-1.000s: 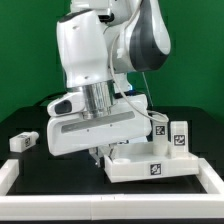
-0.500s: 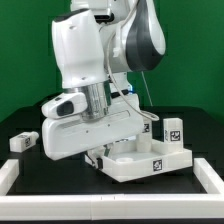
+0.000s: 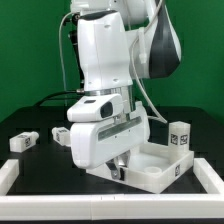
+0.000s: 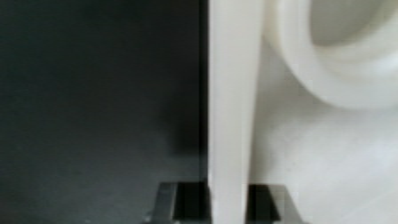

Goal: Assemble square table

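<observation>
The gripper (image 3: 120, 167) is held low, close to the black table (image 3: 30, 162), under the big white arm (image 3: 100, 70). In the wrist view the gripper (image 4: 228, 203) is seen pinched on the thin rim (image 4: 231, 90) of the table top (image 4: 329, 150). One of the dark fingers (image 4: 182, 203) is pressed on the outer side of the rim, and the other is pressed on the inner side. The rim is held right between them. A round curved part (image 4: 347, 45) is seen on the floor of the top, near the rim.

In the exterior view the table top (image 3: 155, 178) is set just to the exterior view's right of the gripper, with its open side up. It cannot be told if it is flat on the black table or raised a little. A black-and-white tag (image 3: 178, 168) is shown on its front wall.

An upright leg (image 3: 180, 137) is placed in a corner of the top, on the exterior view's right. A second leg (image 3: 60, 136) is partly hidden by the arm. A third leg (image 3: 22, 142) is laid well apart, far to the exterior view's left. A low white rail (image 3: 60, 193) is set along the front edge of the black table.
</observation>
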Action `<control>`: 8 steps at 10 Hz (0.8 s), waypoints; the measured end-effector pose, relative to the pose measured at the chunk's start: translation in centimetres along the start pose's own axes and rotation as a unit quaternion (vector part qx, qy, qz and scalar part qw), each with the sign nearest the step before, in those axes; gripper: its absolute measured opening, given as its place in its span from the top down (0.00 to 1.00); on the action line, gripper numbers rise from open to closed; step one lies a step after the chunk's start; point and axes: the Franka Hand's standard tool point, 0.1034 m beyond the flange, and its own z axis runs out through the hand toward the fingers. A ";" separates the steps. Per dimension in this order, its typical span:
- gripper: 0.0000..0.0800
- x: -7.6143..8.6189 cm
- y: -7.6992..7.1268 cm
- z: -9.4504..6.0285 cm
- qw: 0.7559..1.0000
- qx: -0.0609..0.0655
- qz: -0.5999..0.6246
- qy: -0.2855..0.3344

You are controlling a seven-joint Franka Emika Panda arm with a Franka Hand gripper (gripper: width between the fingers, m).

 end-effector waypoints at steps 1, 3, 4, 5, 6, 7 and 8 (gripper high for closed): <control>0.93 0.0 0.0 0.0 1.000 -0.001 -0.020 -0.001; 0.93 1.7 1.1 -0.1 0.993 -0.010 -0.116 0.006; 0.93 3.2 2.0 -0.1 0.983 -0.003 -0.182 0.011; 0.92 5.2 3.3 -0.2 0.976 0.003 -0.216 0.013; 0.92 7.3 4.7 -0.1 0.966 0.004 -0.259 0.017; 0.92 8.3 5.1 0.0 0.961 -0.001 -0.277 0.021; 0.92 8.0 5.1 0.1 0.958 0.000 -0.286 0.020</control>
